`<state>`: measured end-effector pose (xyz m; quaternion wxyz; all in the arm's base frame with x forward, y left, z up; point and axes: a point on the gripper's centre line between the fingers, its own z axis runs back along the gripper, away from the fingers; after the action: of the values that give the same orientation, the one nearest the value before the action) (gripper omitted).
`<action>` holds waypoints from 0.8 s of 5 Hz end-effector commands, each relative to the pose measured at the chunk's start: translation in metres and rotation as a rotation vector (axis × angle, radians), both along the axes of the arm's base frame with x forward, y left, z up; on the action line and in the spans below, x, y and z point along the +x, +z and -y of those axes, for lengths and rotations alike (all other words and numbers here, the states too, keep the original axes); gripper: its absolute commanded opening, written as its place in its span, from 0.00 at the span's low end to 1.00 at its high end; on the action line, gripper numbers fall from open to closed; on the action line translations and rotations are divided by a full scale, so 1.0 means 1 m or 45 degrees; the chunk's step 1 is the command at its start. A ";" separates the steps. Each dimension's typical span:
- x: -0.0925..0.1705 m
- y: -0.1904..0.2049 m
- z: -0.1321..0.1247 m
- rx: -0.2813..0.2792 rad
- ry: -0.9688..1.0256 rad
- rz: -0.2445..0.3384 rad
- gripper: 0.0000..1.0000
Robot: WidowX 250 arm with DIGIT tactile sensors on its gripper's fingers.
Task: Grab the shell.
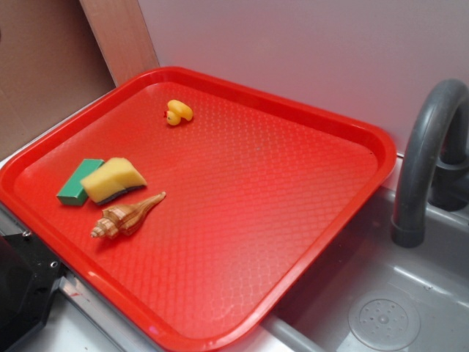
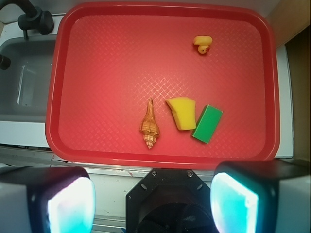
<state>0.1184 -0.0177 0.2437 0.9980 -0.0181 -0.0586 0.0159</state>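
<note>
The shell lies flat on the red tray, just beside the yellow sponge, on the side away from the green block. A good grasp would likely straddle its knobbly whorled end, across the narrow width, keeping clear of the sponge. The gripper hangs well above the tray's near rim; its fingers are spread wide, holding and touching nothing.
</note>
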 end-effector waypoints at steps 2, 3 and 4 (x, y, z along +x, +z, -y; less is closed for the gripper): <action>0.006 0.002 0.001 -0.013 0.043 -0.003 1.00; 0.024 0.002 -0.001 -0.044 0.076 0.011 1.00; 0.046 -0.020 -0.009 -0.061 0.107 -0.035 1.00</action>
<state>0.1638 -0.0120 0.2176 0.9973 -0.0352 -0.0345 0.0541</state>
